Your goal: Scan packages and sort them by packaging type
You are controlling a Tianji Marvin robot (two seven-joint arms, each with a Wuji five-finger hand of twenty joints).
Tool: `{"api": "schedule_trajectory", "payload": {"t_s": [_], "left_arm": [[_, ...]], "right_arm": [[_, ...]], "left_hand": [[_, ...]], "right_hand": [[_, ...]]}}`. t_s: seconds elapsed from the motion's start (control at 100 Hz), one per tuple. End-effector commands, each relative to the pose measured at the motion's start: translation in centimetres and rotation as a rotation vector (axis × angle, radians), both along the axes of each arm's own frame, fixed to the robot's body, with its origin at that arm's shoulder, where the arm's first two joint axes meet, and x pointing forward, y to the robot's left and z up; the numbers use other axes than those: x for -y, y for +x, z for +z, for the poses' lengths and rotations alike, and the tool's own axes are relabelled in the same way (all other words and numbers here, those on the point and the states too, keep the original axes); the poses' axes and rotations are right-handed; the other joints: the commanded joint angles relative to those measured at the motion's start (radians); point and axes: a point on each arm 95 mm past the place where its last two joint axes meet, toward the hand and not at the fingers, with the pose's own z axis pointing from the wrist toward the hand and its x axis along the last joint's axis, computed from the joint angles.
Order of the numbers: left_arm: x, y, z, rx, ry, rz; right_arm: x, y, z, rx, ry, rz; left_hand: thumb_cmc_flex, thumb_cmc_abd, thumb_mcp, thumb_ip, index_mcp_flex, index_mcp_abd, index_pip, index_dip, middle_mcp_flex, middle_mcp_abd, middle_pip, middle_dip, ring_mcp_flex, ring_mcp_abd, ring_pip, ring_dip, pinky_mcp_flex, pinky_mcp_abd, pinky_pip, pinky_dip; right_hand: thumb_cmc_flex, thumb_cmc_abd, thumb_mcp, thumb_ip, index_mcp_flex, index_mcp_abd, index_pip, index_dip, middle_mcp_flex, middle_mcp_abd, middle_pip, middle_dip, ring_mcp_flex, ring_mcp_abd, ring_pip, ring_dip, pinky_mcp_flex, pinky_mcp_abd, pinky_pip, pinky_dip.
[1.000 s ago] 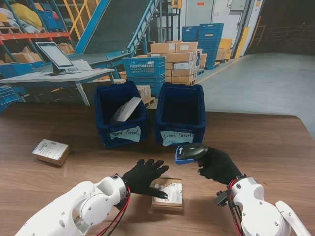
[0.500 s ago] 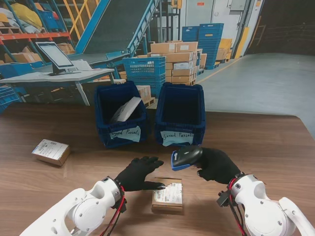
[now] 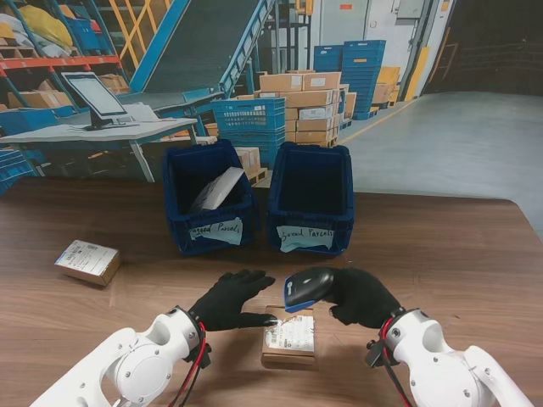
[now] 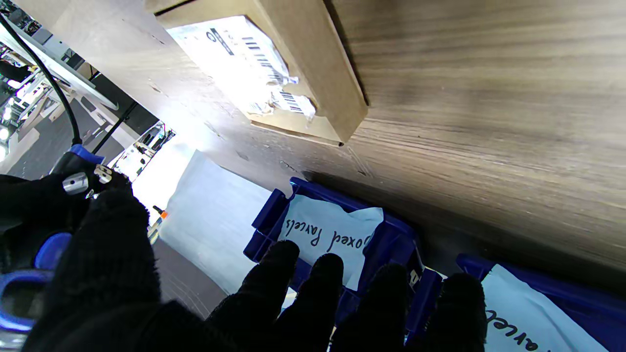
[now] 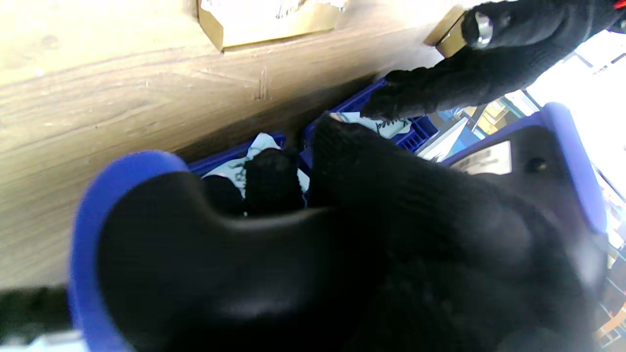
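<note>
A small cardboard box (image 3: 289,337) with a white barcode label lies on the wooden table (image 3: 458,263) near me; its label (image 4: 247,63) shows brightly lit in the left wrist view. My right hand (image 3: 359,298) is shut on a black and blue barcode scanner (image 3: 306,287), whose head hangs just over the box's far edge. My left hand (image 3: 227,299) is open, fingers spread, its thumb tip held over the box's left far corner. Two blue bins stand behind: the left one (image 3: 208,197) holds a white bagged parcel (image 3: 218,188), the right one (image 3: 311,197) is labelled for boxed parcels.
A second labelled cardboard box (image 3: 87,261) lies at the table's far left. Beyond the table are a desk with a monitor (image 3: 95,97), stacked cartons and blue crates (image 3: 250,119). Bare wood stretches to the right of the bins.
My right hand has carried the scanner leftward and nearer to me, over the box. My left hand has slid back off the box top to its left corner.
</note>
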Motion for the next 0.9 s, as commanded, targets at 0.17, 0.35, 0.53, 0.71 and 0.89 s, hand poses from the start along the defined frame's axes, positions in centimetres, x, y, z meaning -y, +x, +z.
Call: {"api": "schedule_trajectory", "payload": {"t_s": [0.17,0.35,0.53,0.71,0.89], "left_arm": [[-0.2,-0.4,0.0,-0.016,0.004,-0.012],[-0.3,-0.4,0.0,-0.016,0.001,-0.011],[-0.4,-0.5,0.0,-0.016,-0.002,-0.012],[-0.4,-0.5,0.0,-0.013,-0.002,-0.013],[-0.4,-0.5,0.0,-0.010,-0.003,-0.014]], "right_arm": [[-0.8,-0.6,-1.9,-0.035,-0.017,0.039],[-1.3,-0.7,-3.2,-0.036,-0.055,0.051],[-1.5,-0.9,-4.4,-0.045,-0.084,0.064],[-1.7,-0.9,-5.3,-0.048,-0.110,0.067],[-2.0,-0.8,-6.0,-0.045,-0.129,0.073]], "left_hand": [[0.033,0.011,0.019,0.039,0.015,-0.026,0.007,0.015,0.000,-0.010,-0.002,0.012,0.007,-0.004,0.007,0.007,-0.003,0.002,0.013,-0.002],[0.031,0.010,0.019,0.039,0.015,-0.027,0.007,0.016,0.002,-0.010,-0.002,0.012,0.008,-0.004,0.008,0.007,-0.005,0.003,0.013,-0.003],[0.030,0.009,0.018,0.039,0.014,-0.027,0.007,0.016,0.000,-0.010,-0.002,0.012,0.007,-0.005,0.007,0.007,-0.004,0.002,0.014,-0.004],[0.030,0.009,0.019,0.039,0.014,-0.027,0.007,0.017,0.000,-0.010,-0.002,0.012,0.006,-0.004,0.007,0.007,-0.004,0.003,0.014,-0.004],[0.028,0.008,0.019,0.038,0.012,-0.027,0.006,0.017,-0.001,-0.011,-0.003,0.011,0.006,-0.005,0.006,0.007,-0.005,0.002,0.013,-0.005]], "right_hand": [[0.089,0.048,0.093,0.011,0.077,-0.046,0.023,0.031,0.013,0.006,-0.004,0.007,0.014,0.012,0.005,0.019,0.014,-0.002,0.022,0.020],[0.088,0.048,0.094,0.011,0.077,-0.046,0.022,0.032,0.012,0.006,-0.004,0.006,0.015,0.012,0.006,0.018,0.016,-0.003,0.023,0.020],[0.088,0.048,0.094,0.010,0.077,-0.046,0.022,0.032,0.012,0.006,-0.003,0.006,0.016,0.010,0.007,0.018,0.017,-0.002,0.023,0.019],[0.087,0.047,0.095,0.011,0.076,-0.046,0.022,0.032,0.014,0.007,-0.002,0.005,0.016,0.012,0.007,0.017,0.020,-0.001,0.025,0.019],[0.087,0.047,0.096,0.011,0.076,-0.046,0.022,0.033,0.013,0.006,-0.001,0.005,0.017,0.011,0.008,0.016,0.021,-0.002,0.024,0.018]]}}
